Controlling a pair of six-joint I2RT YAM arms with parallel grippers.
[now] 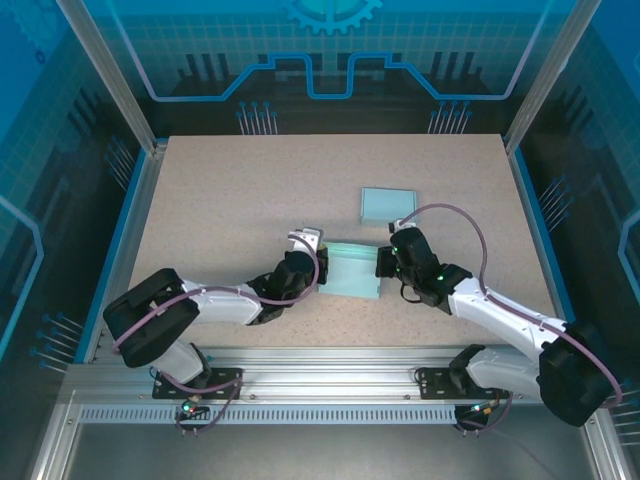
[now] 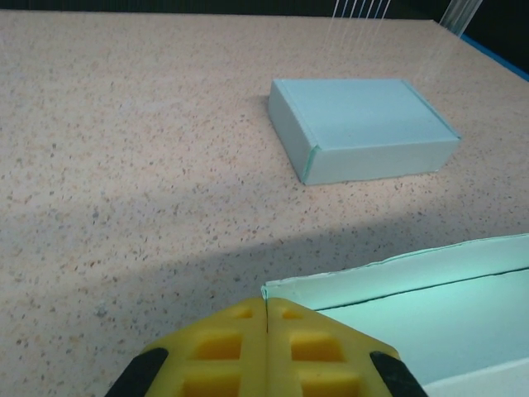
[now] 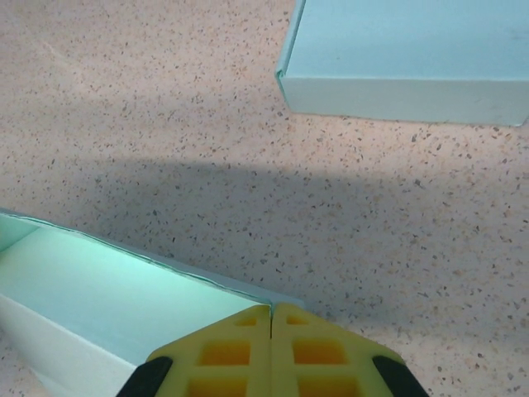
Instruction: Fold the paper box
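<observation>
The empty open paper box [image 1: 352, 268] is pinched by the closed left fingers [image 2: 223, 351] at 9 o'clock and closed right fingers [image 3: 223, 356] at 3; a folded box [image 1: 389, 204] lies at 1 o'clock.

Nothing to read here, folks: closed pale teal paper box [image 1: 388, 204] blank, half-open pale teal paper box [image 1: 352, 272] blank; just a wordless light-blue gear emblem [image 1: 330, 10] on the blue back panel [image 1: 450, 40].

Open box [image 1: 352, 270] before closed box [image 1: 388, 205]
</observation>
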